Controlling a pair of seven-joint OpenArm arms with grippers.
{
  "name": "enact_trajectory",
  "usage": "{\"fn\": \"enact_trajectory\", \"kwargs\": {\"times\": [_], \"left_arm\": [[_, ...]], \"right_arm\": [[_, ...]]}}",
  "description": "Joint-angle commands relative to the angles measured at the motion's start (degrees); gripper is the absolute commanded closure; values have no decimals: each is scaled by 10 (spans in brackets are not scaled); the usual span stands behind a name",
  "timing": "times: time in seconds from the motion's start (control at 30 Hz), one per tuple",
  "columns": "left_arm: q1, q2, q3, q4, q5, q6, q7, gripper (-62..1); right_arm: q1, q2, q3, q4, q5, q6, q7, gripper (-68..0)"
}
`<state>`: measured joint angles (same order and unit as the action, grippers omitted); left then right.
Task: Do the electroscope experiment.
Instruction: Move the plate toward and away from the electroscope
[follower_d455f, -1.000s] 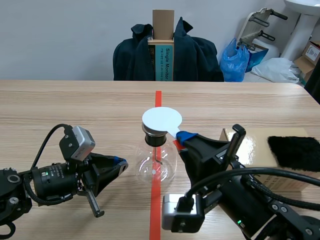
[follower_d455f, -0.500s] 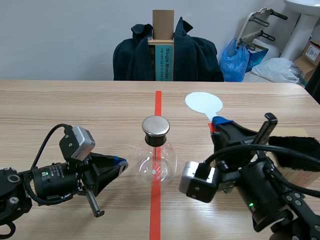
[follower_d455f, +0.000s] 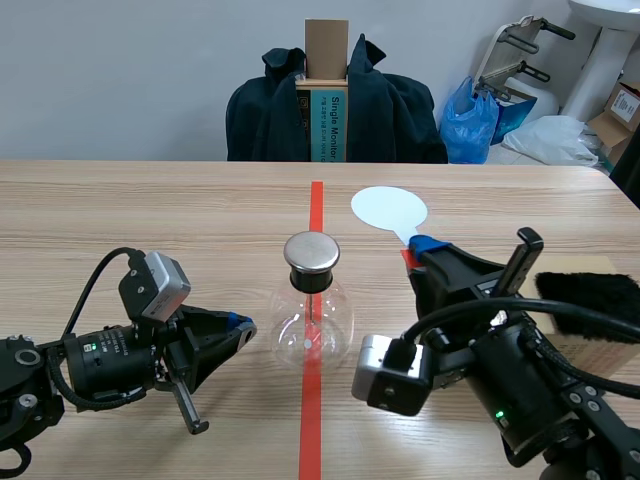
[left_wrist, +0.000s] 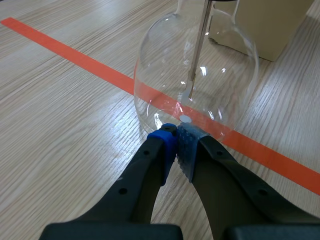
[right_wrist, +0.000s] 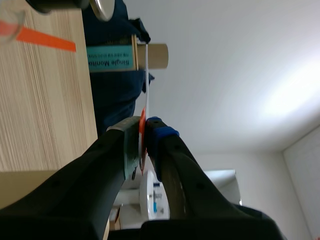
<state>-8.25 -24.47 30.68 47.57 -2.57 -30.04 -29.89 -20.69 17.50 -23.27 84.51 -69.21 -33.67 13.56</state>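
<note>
Electroscope: The glass flask (follower_d455f: 313, 320) stands mid-table on the orange-red tape line (follower_d455f: 316, 200). Its metal cap (follower_d455f: 311, 252) sits on top and a thin rod (left_wrist: 200, 45) hangs inside. Whether any leaves at the rod's foot are spread is hard to make out from here.
Disc: A white disc (follower_d455f: 388, 209) on a red handle (follower_d455f: 408, 257) is held in the air, to the right of the cap and farther off, well clear of it.
Right gripper (follower_d455f: 418, 250): Clamped tight on the disc's handle, the disc standing out beyond its tips.
Left gripper (follower_d455f: 240, 326): Low at the near left, fingertips pressed together on nothing, just beside the flask's belly.
Step in hand: Seemingly the pass of the disc to the cap, with contact not yet made.
Next move: It calls for carrying the disc left and nearer, level over the cap, without knocking the flask.
Around: A black fur cloth (follower_d455f: 590, 300) lies on a cardboard box (follower_d455f: 500, 275) at right. A jacket-draped chair (follower_d455f: 335, 100) stands beyond the table (follower_d455f: 150, 210).
</note>
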Motion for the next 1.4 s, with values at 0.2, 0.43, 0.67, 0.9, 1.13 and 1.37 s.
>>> {"fn": "enact_trajectory", "kwargs": {"times": [0.2,0.43,0.67,0.9,1.13,1.37], "left_arm": [[-2,-2,-4,11,-7,-1,-21,-31],[-2,-2,-4,11,-8,-1,-21,-31],[-2,-2,-4,11,-8,-1,-23,-31],[-2,-2,-4,11,-8,-1,-23,-31],[-1,-2,-4,11,-8,-1,-23,-31],[-1,-2,-4,11,-8,3,-23,-31]], "right_arm": [[3,4,2,10,2,-6,81,-7],[3,4,2,10,2,-6,151,-7],[3,4,1,10,2,-6,183,-7],[3,4,1,10,2,-6,190,-7],[3,4,1,10,2,-6,167,-7],[2,4,1,10,2,-6,101,-7]]}}
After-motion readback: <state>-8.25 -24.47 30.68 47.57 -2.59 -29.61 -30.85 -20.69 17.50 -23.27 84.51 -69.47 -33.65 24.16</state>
